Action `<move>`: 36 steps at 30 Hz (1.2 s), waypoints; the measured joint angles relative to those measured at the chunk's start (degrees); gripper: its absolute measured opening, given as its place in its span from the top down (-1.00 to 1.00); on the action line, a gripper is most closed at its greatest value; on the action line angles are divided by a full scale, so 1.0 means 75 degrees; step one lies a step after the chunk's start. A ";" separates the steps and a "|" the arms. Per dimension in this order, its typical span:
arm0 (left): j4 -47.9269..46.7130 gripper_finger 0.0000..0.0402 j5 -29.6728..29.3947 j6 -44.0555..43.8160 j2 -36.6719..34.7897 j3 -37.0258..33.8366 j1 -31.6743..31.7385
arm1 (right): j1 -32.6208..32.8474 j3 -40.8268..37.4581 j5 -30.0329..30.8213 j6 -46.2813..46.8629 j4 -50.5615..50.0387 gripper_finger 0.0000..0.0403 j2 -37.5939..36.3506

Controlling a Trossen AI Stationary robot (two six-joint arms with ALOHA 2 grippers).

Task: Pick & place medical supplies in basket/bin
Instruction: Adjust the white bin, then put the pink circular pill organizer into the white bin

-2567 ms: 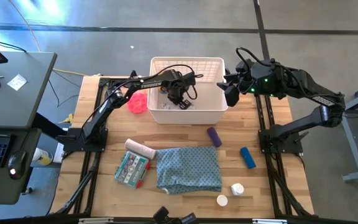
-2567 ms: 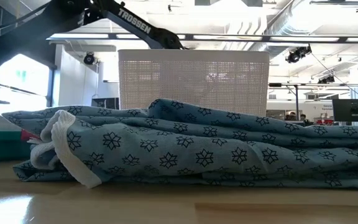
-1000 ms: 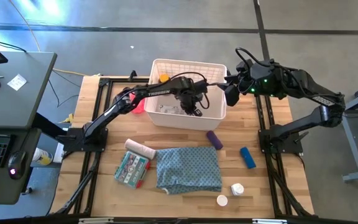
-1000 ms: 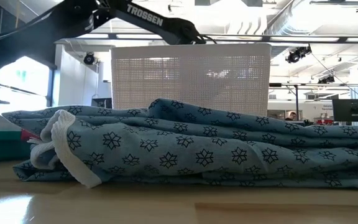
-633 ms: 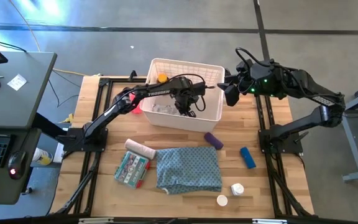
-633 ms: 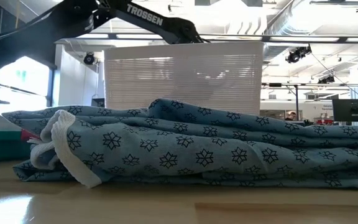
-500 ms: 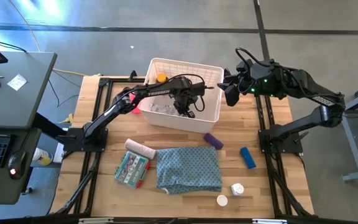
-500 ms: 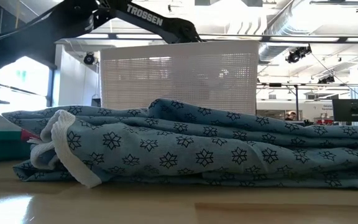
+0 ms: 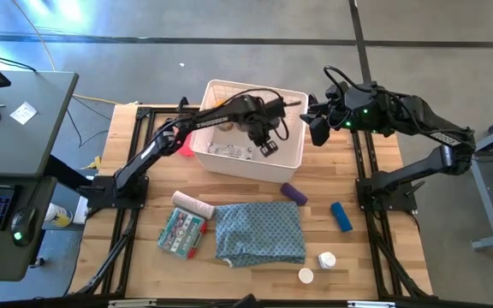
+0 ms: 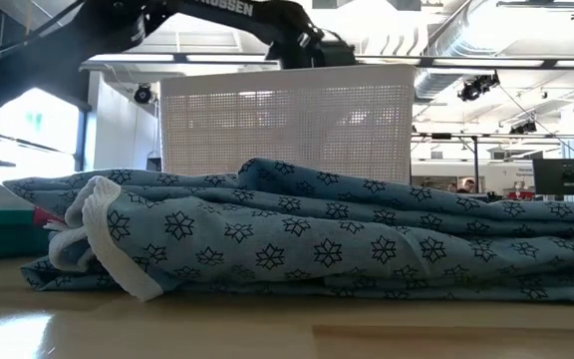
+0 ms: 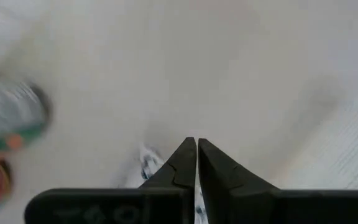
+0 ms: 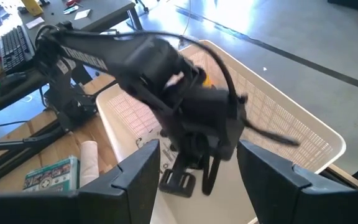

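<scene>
The white latticed basket stands askew at the table's far middle; it shows as a white wall in the low view. Printed packets lie inside it, and a yellow cap peeks out behind my left arm. My left gripper hangs shut inside the basket, touching nothing. My right gripper waits open beside the basket's right end. On the table lie a purple tube, a blue tube, two white bottles, a bandage roll and a printed packet.
A folded blue-grey patterned cloth lies near the front edge and fills the low view. A pink-red disc shows left of the basket, half under my left arm. A desk with a keyboard stands off the table's left.
The basket has slid toward the table's left edge and turned slightly askew. My left gripper has then risen inside the basket, its wrist now standing above the rim. The right arm has kept still.
</scene>
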 joint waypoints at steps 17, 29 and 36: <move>0.1688 0.73 -0.0617 -0.0567 -0.0118 -0.0073 0.1752 | 0.0000 0.0000 -0.0061 0.0397 0.0024 -0.01 0.0000; 0.2193 0.73 -0.0638 -0.1152 -0.0118 -0.0073 0.2292 | -0.0001 -0.0002 0.0226 0.0367 0.0021 -0.01 0.0000; 0.2183 0.73 -0.0350 -0.1146 -0.0117 -0.0073 0.2167 | -0.0003 -0.0003 0.0231 0.0200 0.0021 -0.01 0.0000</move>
